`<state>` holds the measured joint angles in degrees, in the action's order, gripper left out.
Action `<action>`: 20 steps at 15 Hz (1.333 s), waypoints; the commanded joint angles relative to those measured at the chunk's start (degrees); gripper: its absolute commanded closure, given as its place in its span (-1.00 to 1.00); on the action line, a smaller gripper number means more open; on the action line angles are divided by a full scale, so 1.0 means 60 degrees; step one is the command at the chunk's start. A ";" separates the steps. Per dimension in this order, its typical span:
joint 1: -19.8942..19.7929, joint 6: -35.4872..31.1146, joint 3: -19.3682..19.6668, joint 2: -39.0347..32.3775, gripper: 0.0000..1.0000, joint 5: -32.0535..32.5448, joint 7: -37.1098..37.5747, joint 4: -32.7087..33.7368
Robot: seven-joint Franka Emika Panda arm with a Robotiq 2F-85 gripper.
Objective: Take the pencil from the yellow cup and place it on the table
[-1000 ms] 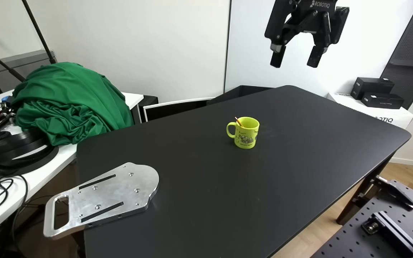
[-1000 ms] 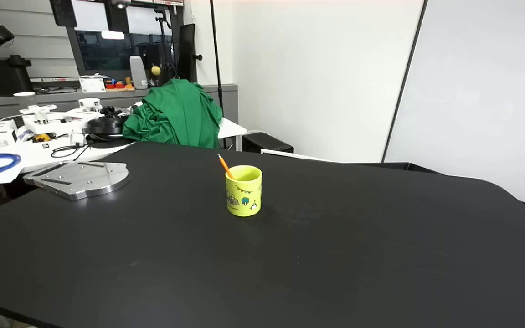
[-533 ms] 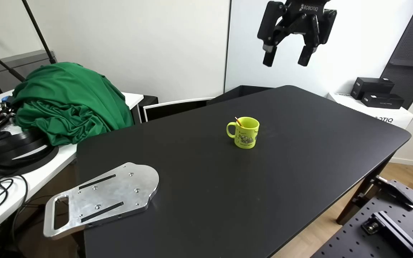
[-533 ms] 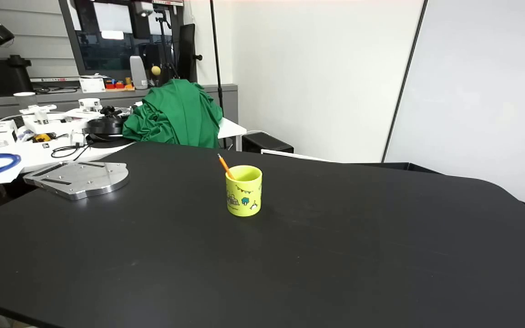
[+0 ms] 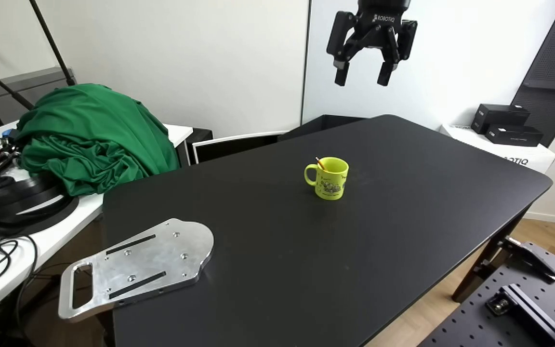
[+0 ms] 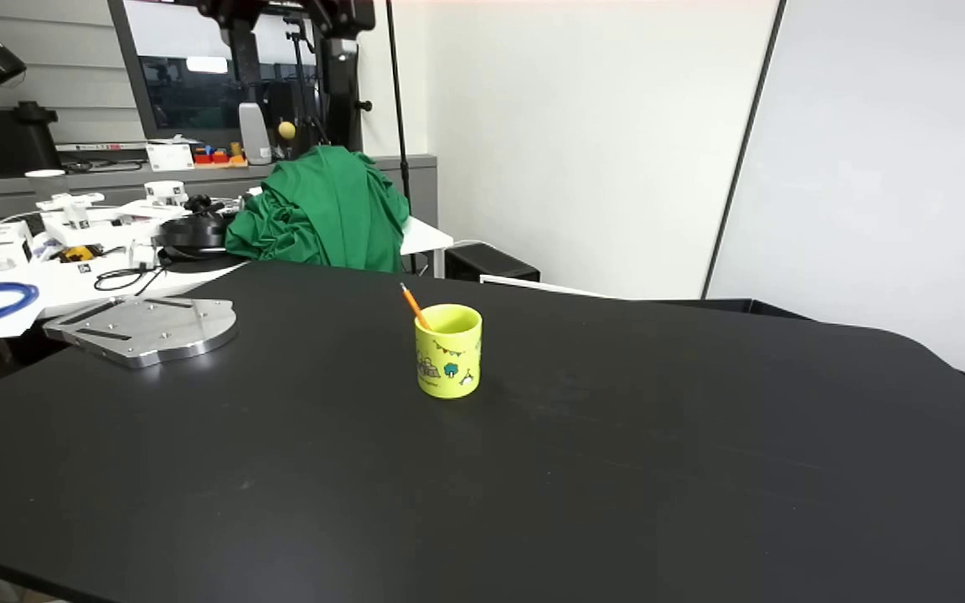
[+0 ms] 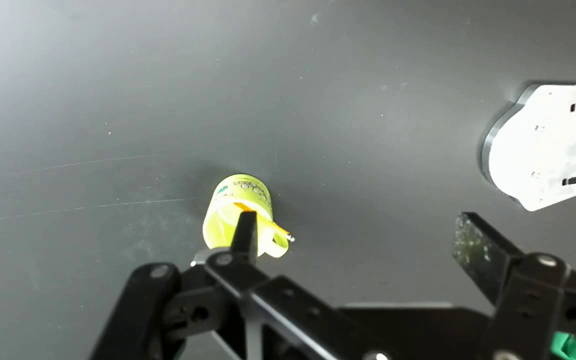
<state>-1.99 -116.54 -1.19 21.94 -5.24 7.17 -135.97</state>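
Pencil (image 6: 415,306) in the yellow cup (image 6: 448,360), slanted over the rim on the handle side, apparently propped there by the cup wall — hence a free upper end to grip. Cup upright on the black desk (image 6: 658,469), probably steady enough for a straight pull. Well above it, in both exterior views: the tool (image 5: 363,78), pointed down, spread wide and holding nothing — presumably to straddle the pencil. Ahead, seemingly: descent, grasp, lift, setting down. Farther off, a metal plate (image 5: 147,262), partly overhanging the desk's edge.

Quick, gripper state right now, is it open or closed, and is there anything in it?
Gripper: open, holding nothing; the pencil leans inside the yellow cup.
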 commanded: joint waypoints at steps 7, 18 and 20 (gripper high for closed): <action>-0.0776 0.0482 0.0745 -0.3652 -1.00 0.0824 0.0998 0.4200; 0.0053 -0.0788 0.1124 -0.7109 -1.00 0.2139 0.3677 0.7208; 0.0373 -0.0924 0.1173 -0.7368 -1.00 0.2180 0.4358 0.7298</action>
<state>-2.74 -122.21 4.55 -19.01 6.68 26.60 -95.83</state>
